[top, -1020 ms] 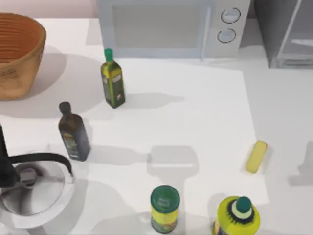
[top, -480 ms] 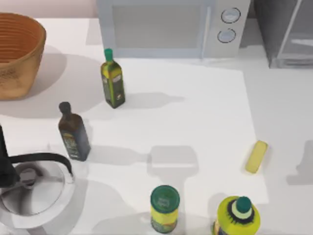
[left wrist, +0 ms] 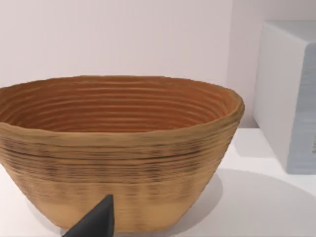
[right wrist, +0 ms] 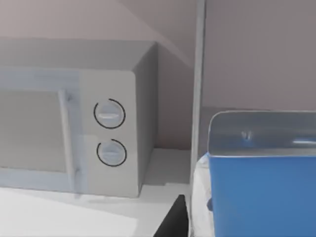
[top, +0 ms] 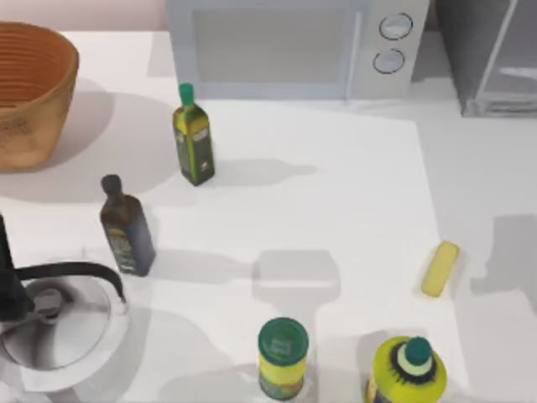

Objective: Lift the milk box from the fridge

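Observation:
The milk box (right wrist: 261,197) looms close in the right wrist view, blue with a pale grey top, just past the fridge's upright door frame (right wrist: 198,98). A dark tip of my right gripper (right wrist: 173,222) pokes in beside the frame, near the box's lower corner and not touching it. From above, the grey fridge (top: 487,59) stands at the back right of the table. In the left wrist view a dark tip of my left gripper (left wrist: 96,222) hangs in front of the wicker basket (left wrist: 118,148).
A white microwave (top: 294,42) with two knobs stands left of the fridge. On the table are a green bottle (top: 194,138), a dark bottle (top: 126,227), a kettle (top: 50,323), a green-lidded can (top: 282,357), a yellow bottle (top: 407,369), a yellow bar (top: 440,269) and the basket (top: 29,92).
The shadow on the table's right side has grown and slid up and leftward. Nothing standing on the table has moved.

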### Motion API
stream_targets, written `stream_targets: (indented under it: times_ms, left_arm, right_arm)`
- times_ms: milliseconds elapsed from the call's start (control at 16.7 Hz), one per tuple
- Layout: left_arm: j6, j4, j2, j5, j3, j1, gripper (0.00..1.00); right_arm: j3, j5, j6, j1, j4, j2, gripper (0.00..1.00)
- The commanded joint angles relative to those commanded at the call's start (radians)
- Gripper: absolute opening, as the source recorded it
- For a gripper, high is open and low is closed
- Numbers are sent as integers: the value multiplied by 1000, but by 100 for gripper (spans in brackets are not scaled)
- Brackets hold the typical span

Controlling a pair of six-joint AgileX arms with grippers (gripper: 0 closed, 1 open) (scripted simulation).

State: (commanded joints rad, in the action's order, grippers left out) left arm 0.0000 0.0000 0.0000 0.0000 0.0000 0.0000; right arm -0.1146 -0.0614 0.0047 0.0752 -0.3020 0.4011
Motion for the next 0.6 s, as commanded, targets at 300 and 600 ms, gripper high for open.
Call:
stream_targets:
  times_ms: [300,600]
  left_arm:
    - [0,0,0,0,0,0,100]
    - [0,0,0,0,0,0,100]
  right_arm:
    - [-55,-34,3,45,-166,245,0]
    - [-120,-66,6,88,-342,482,0]
